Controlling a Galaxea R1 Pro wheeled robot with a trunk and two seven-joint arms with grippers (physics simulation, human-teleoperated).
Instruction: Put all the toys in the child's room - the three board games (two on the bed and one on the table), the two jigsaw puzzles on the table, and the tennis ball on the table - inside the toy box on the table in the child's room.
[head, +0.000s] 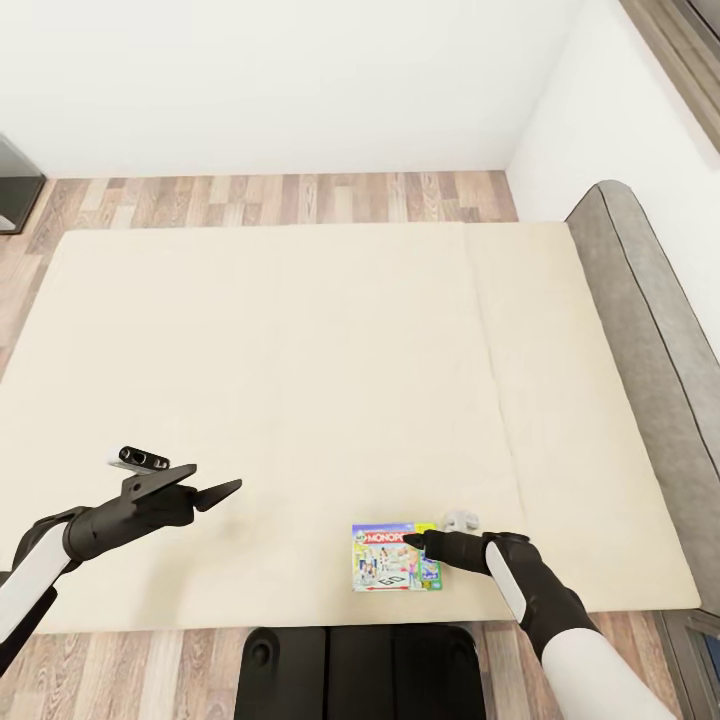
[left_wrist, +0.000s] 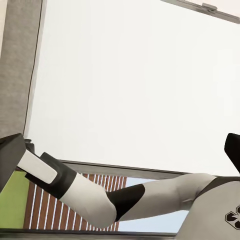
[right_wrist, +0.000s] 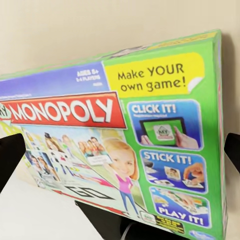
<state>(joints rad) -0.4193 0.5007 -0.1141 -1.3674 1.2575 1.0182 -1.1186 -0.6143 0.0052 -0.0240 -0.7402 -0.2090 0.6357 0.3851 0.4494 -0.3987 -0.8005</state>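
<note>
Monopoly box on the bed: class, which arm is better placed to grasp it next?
Right. Its end effector is already at the Monopoly box, while the left end effector hovers well aside over bare bed.

The head camera looks steeply down over the bed (head: 300, 400) from its near edge. The right wrist camera sits very close to the Monopoly box (right_wrist: 125, 150), shared with the head view (head: 385, 558). The left wrist camera faces sideways toward the right arm (left_wrist: 100, 195).

Green Monopoly box (head: 385, 558) lies flat near the cream bed's (head: 300, 400) front edge.
</note>
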